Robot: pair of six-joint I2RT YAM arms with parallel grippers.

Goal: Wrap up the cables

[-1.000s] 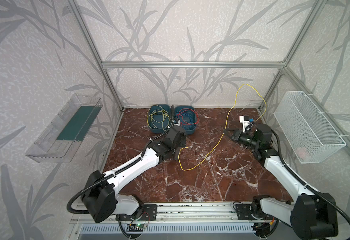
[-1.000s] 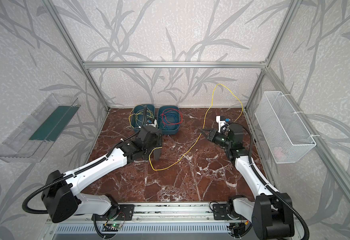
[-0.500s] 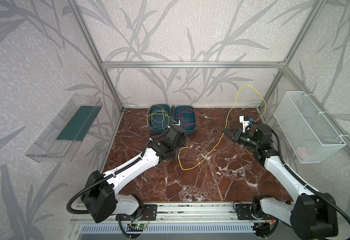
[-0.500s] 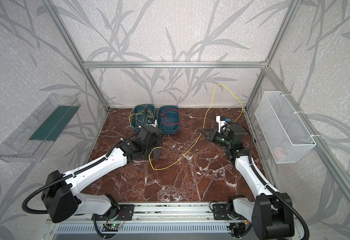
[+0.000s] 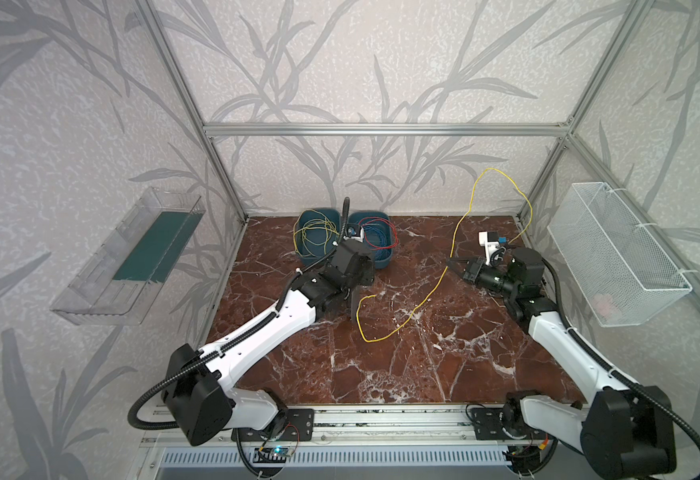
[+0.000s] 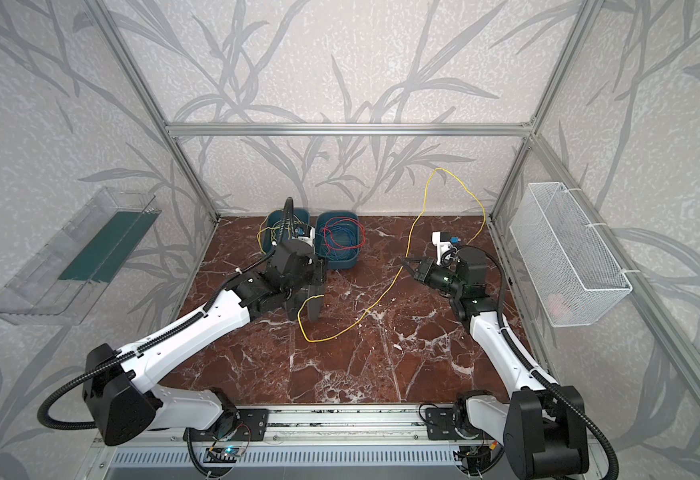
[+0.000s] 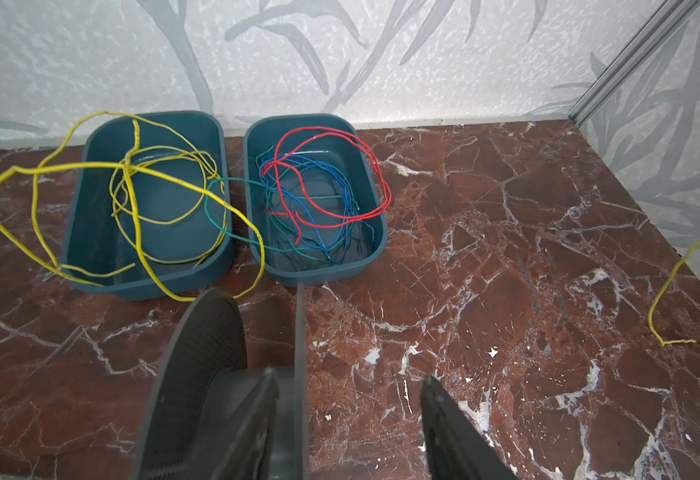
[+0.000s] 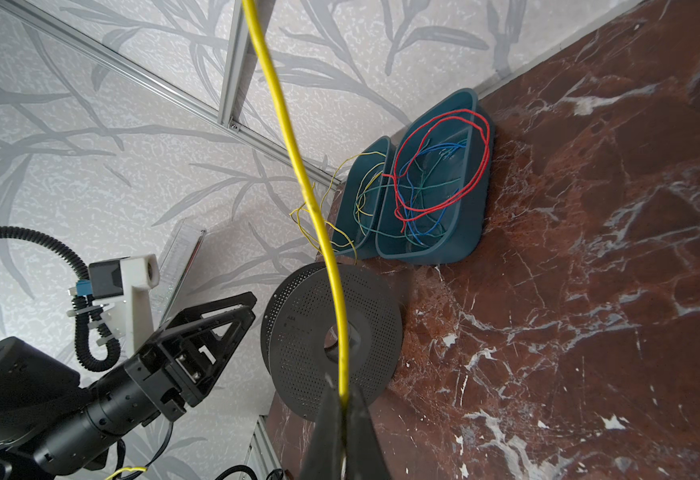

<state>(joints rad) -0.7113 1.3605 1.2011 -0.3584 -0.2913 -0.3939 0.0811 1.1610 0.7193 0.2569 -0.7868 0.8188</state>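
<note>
Our right gripper (image 8: 342, 397) pinches the yellow cable (image 8: 341, 332), which trails through the air above the table (image 5: 423, 374) to a loose end. Our left gripper (image 7: 350, 380) stands partly open at the upright spool, one finger (image 7: 443, 415) clear. Two bins (image 7: 327, 272) of wires sit just behind.

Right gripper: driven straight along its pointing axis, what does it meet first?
Probably the spool, standing on edge: the right wrist view shows it dead ahead of the right gripper, shut on the cable. Depth unclear; it might pass above.
</note>
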